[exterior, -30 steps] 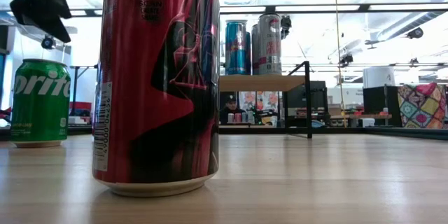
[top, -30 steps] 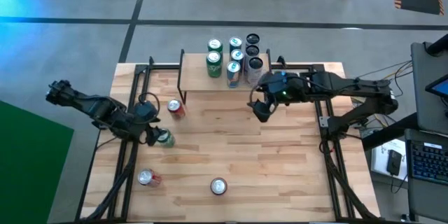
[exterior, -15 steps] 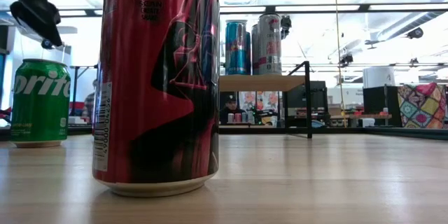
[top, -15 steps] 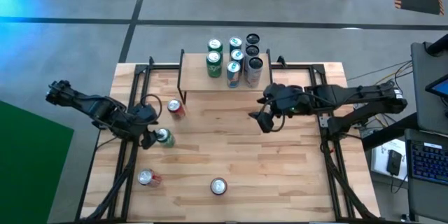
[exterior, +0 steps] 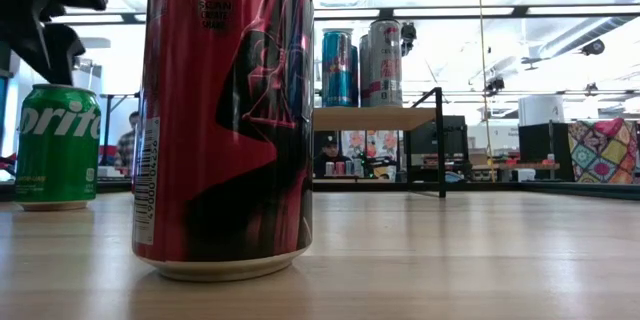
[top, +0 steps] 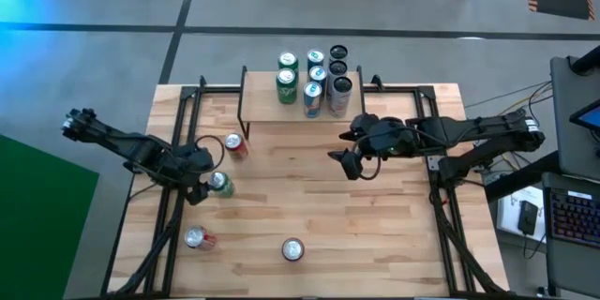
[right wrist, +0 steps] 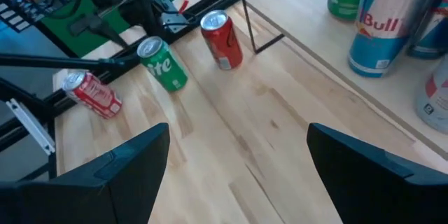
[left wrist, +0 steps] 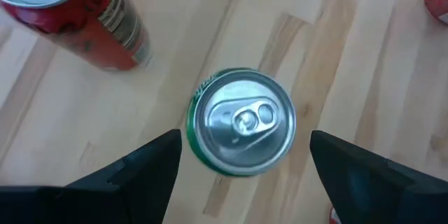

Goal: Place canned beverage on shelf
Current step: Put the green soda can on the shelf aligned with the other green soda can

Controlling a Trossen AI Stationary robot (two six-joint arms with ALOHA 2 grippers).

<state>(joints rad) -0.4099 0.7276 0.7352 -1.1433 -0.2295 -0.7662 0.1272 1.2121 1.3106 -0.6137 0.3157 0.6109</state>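
A green Sprite can stands upright on the wooden table; it also shows in the low view. My left gripper hangs open just over it. In the left wrist view its two fingers stand apart on either side of the can's top and touch nothing. My right gripper is open and empty above the table's middle right, a little in front of the shelf. The shelf stands at the far edge and carries several upright cans.
A red can stands between the green can and the shelf. Two more red cans stand near the front, one at the left and one in the middle; the middle one fills the low view. Black frame rails run along both table sides.
My right gripper has drawn back from the shelf toward the table's near edge, still open and empty. My left gripper has shifted slightly over the green can and stays open. No can has moved.
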